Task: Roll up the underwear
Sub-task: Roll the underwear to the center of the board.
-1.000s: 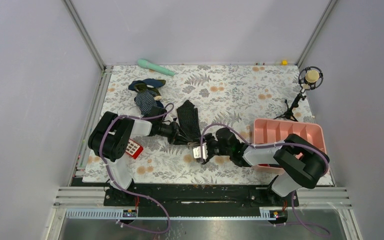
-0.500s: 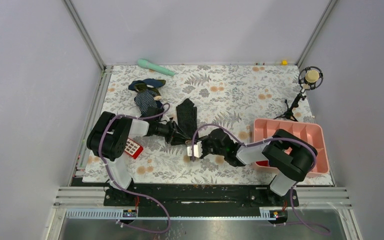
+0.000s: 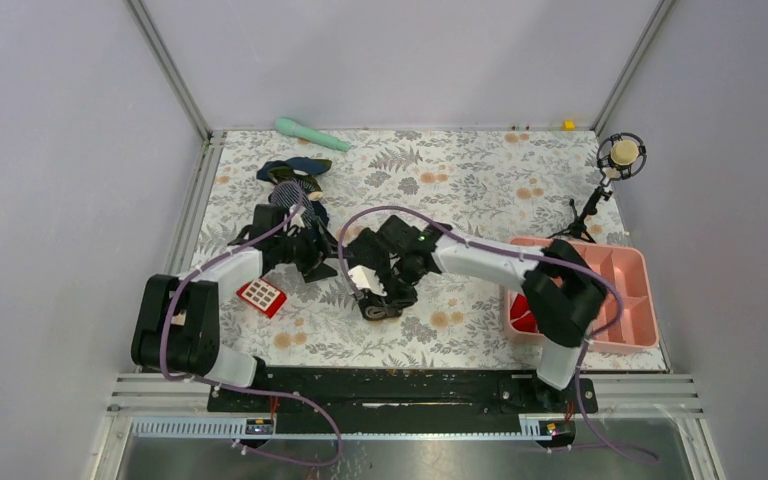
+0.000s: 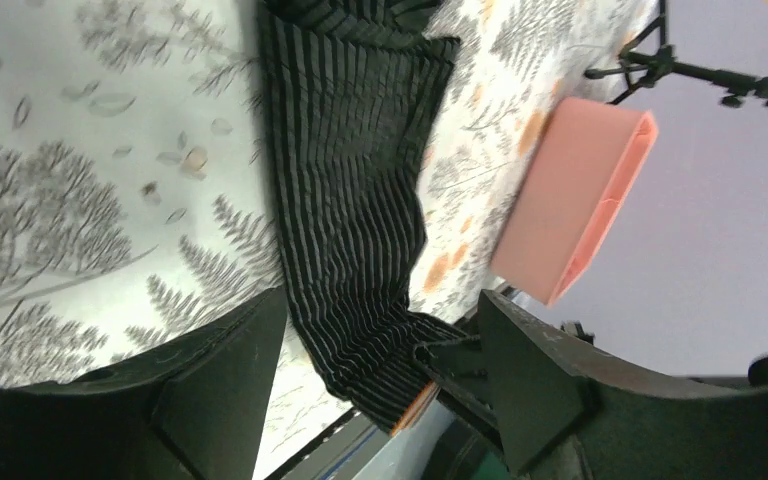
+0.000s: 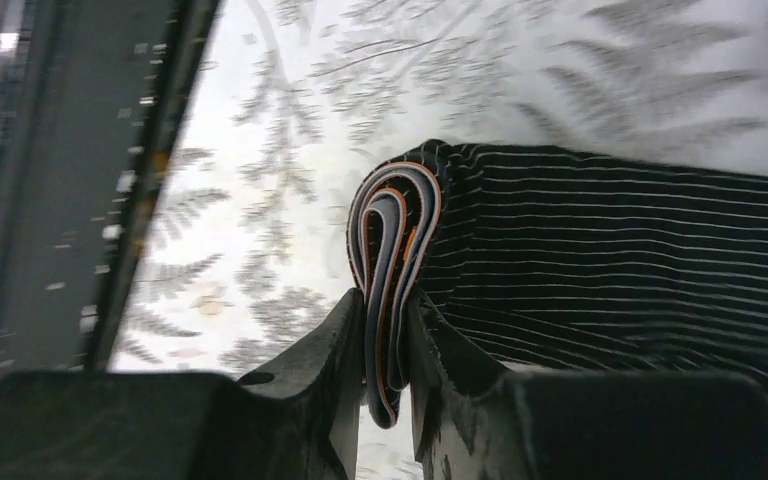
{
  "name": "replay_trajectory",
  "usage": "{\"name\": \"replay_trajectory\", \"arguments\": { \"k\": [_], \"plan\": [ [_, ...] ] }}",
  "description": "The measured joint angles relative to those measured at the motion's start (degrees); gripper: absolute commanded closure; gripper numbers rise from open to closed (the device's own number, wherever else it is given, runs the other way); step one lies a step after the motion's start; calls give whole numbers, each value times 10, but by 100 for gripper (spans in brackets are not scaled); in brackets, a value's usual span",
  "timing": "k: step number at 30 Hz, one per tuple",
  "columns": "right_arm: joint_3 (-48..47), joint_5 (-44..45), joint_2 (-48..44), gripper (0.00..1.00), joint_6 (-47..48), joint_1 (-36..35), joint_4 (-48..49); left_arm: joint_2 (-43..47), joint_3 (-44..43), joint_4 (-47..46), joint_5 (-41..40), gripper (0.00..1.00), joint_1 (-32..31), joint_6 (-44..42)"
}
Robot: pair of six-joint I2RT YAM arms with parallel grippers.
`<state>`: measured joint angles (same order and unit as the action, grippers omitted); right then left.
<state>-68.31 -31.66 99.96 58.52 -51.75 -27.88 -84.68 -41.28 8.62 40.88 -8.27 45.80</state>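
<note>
Underwear (image 4: 345, 200) lies between red keypad (image 3: 262, 295) and pink tray (image 3: 622, 285).

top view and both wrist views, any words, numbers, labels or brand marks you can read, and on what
None can be read.
The red keypad has white keys, but any marks on them are too small to tell.
The underwear shows thin stripes and orange edging, with no lettering.
</note>
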Motion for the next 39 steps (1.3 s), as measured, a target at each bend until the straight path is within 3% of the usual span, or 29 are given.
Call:
{"name": "replay_trajectory", "arguments": {
  "k": [2, 7, 12, 18, 23, 27, 31, 34, 39],
  "plan": [
    [-51, -29, 54, 100, -5, 1, -105, 24, 24, 3, -21, 34, -1, -3],
    [-124, -85, 168, 100, -26, 9, -239, 114, 59, 25, -72, 40, -3, -43],
    [-191, -129, 230, 100, -52, 32, -315, 226, 75, 67, -142, 40, -5, -93],
    [-288, -166, 318, 100, -66, 68, -410, 281, 83, 113, -196, 43, -30, -155],
    [-363, -209, 405, 100, -98, 93, -493, 369, 98, 78, -215, 44, -151, -281],
    [-399, -238, 452, 100, -125, 104, -541, 433, 142, 16, -207, 42, -320, -474],
    [-408, -264, 476, 100, -150, 115, -560, 405, 179, -37, -212, 45, -442, -658],
    [-412, -282, 491, 100, -162, 120, -572, 364, 224, -83, -227, 51, -491, -754],
    [-412, -292, 493, 100, -167, 120, -571, 293, 257, -147, -258, 60, -519, -825]
  ]
}}
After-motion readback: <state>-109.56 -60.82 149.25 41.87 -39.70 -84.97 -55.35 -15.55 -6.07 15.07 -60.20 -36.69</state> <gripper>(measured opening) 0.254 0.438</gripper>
